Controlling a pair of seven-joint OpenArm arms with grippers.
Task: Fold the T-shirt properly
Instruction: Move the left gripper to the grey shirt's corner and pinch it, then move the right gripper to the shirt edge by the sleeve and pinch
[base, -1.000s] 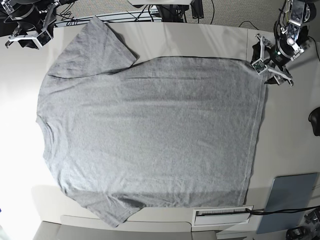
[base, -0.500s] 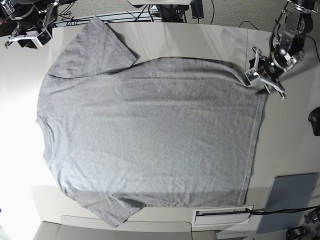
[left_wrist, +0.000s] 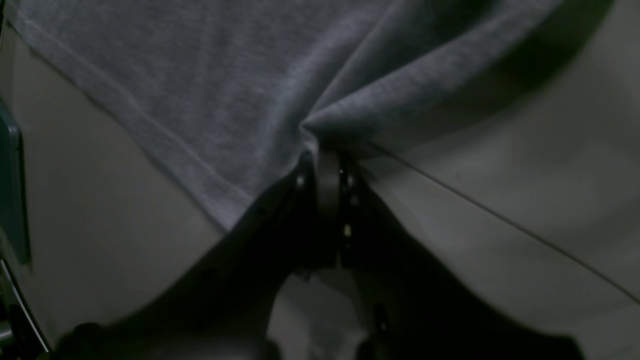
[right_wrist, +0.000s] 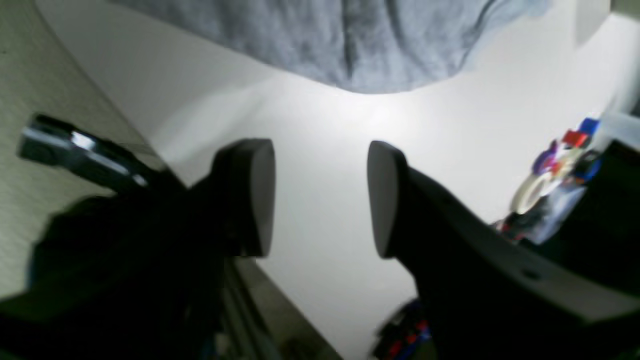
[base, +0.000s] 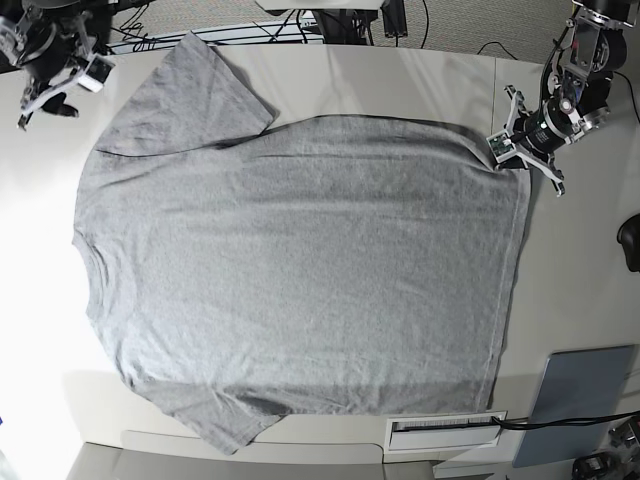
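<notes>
Down at the front edge of the table (base: 420, 80), the near sleeve of the T-shirt (base: 300, 270) pokes toward the camera, right beside a white slotted plate (base: 447, 432) and, further right, a grey-blue pad (base: 575, 400). The shirt lies spread flat, plain side up, filling most of the tabletop. Its long axis runs across the base view: collar end at the left, hem at the right, both sleeves out to the sides.

Further back, here's the action. The left gripper (base: 512, 152) sits at the far hem corner, and the left wrist view shows it well: the jaws are clenched on a pinch of grey cloth, with folds fanning out from the nip (left_wrist: 325, 145). So the opening step is in hand, I'd say: securing a corner before any fold is laid.

At the far left, the right gripper (right_wrist: 320, 197) hangs over bare table short of the far sleeve, fingers (right_wrist: 252, 195) spread apart, holding nothing.

What the next move likely calls for is a matching grip near that sleeve or shoulder, then both arms lifting together so the far edge carries over evenly without bunching.
</notes>
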